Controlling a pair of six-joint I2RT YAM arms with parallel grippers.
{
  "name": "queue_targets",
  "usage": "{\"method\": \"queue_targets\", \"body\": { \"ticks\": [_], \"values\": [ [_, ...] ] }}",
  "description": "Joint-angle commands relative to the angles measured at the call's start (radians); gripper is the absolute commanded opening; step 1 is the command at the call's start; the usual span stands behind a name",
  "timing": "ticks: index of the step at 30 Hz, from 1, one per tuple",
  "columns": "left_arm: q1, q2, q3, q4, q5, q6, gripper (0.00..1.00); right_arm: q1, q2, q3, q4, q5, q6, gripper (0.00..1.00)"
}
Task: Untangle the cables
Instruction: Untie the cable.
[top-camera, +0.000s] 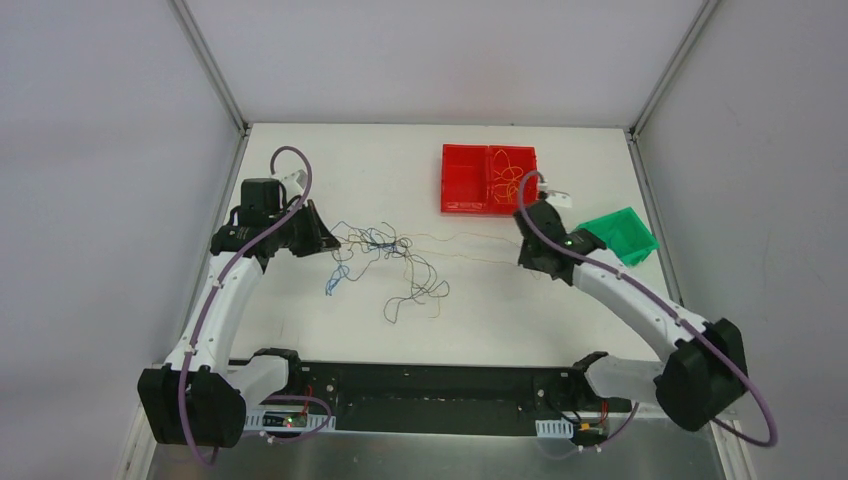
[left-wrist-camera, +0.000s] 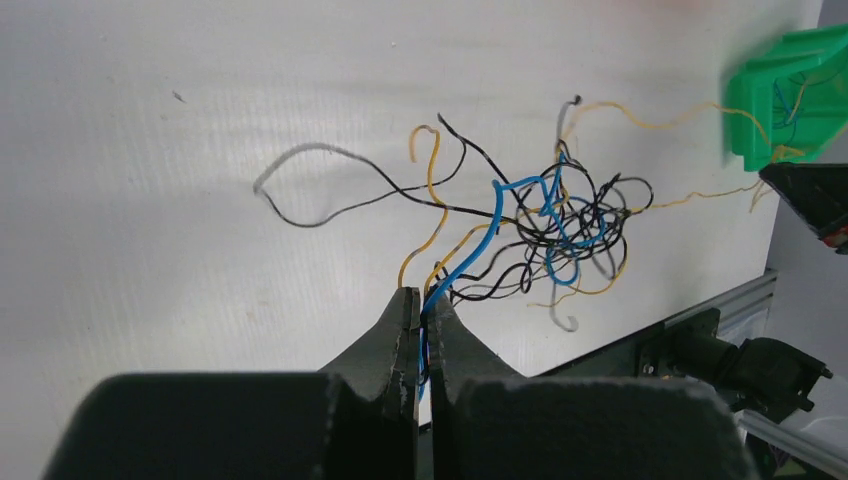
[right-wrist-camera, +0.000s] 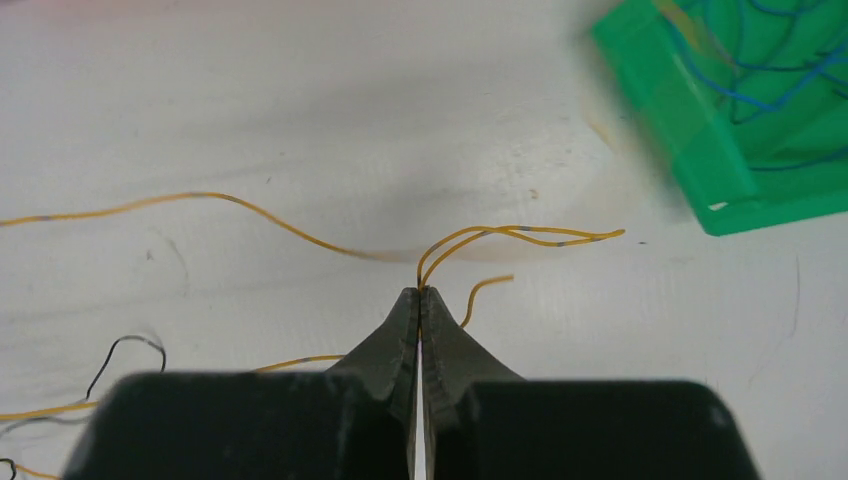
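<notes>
hair-thin cables of yellow, blue and dark wire (top-camera: 390, 252) lie as a knotted clump with loose curly tails on the white table (top-camera: 400, 160), between the two arms and closer to the left one. left gripper (left-wrist-camera: 421, 303): tips pressed together, pinching a blue strand (left-wrist-camera: 485, 240) that runs straight into the knot. right gripper (right-wrist-camera: 420, 296): likewise closed, pinching a doubled yellow strand (right-wrist-camera: 470, 236) well clear of the clump, near the green plastic bin (right-wrist-camera: 690, 130). risks noted: if the arms draw apart along the table, the knot is likely to cinch tighter rather than open. the whole clump may drag behind one strand. wire this fine may slip from the tips or snap under a hard pull. loose tails could also snag on the bin's edge.
</notes>
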Motion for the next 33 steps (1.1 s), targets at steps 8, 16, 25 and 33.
{"method": "queue_targets", "body": {
  "ticks": [8,16,25,33],
  "values": [
    [-0.005,-0.027,0.036,-0.077,-0.214,-0.006,0.0,-0.518,-0.303,-0.121,-0.07,-0.133,0.137,0.0],
    [-0.004,-0.039,0.048,-0.099,-0.27,-0.019,0.0,-0.641,-0.375,-0.123,-0.076,-0.218,0.175,0.0],
    [-0.005,0.003,0.06,-0.075,-0.071,0.016,0.0,-0.616,-0.401,-0.111,-0.026,-0.605,0.022,0.16],
    [-0.005,-0.001,0.055,-0.051,0.003,0.04,0.0,-0.26,-0.301,-0.016,-0.005,-0.511,-0.042,0.59]
  ]
}}
